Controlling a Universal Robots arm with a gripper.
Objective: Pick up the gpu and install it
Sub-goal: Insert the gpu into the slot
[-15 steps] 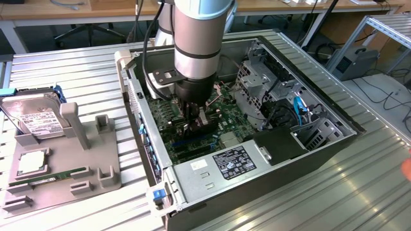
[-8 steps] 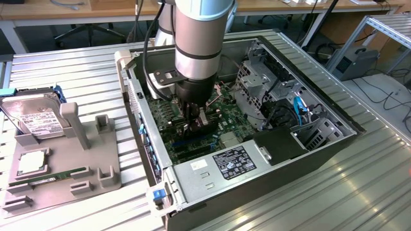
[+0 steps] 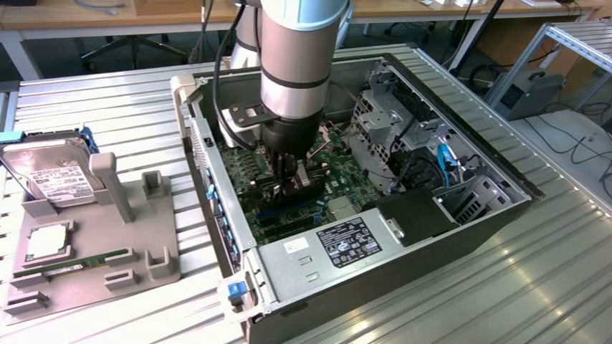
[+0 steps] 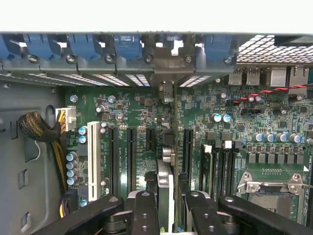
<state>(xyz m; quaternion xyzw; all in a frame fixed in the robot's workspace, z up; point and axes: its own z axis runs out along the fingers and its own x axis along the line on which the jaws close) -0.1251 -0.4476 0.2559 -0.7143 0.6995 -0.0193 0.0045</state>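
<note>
Gripper (image 4: 167, 208) fingers stand closed on the upper edge of the gpu (image 4: 166, 147), which hangs edge-on between them inside the open computer case (image 3: 497, 215); in the wrist view the card reads as a thin dark line running away from the fingers toward the rear slot openings, with its silvery bracket (image 4: 166, 90) at the far end against the case's back wall. Holding it by the top edge seems sensible, since that leaves the connector edge free to face the motherboard (image 4: 234, 117) below; the card stands upright on its long edge, not flat.

Long axis of the gpu runs parallel to the black expansion slots (image 4: 131, 156) and to the white slot (image 4: 91, 156) beside them, bracket end pointing at the row of blue slot clips (image 4: 127, 49) along the rear wall; that alignment looks chosen so the bracket meets its opening while the card's edge lines up with a slot. Whether the card is already seated or only just above its slot is hard to judge, as the lower edge is hidden behind the card itself.

In the exterior view the arm (image 3: 297, 64) reaches straight down into the case, gripper low over the board; on the exterior view's left, the grey parts holder (image 3: 134, 265) carries the hard drive (image 3: 48, 179) and a green memory stick (image 3: 82, 261), well apart from the work.
</note>
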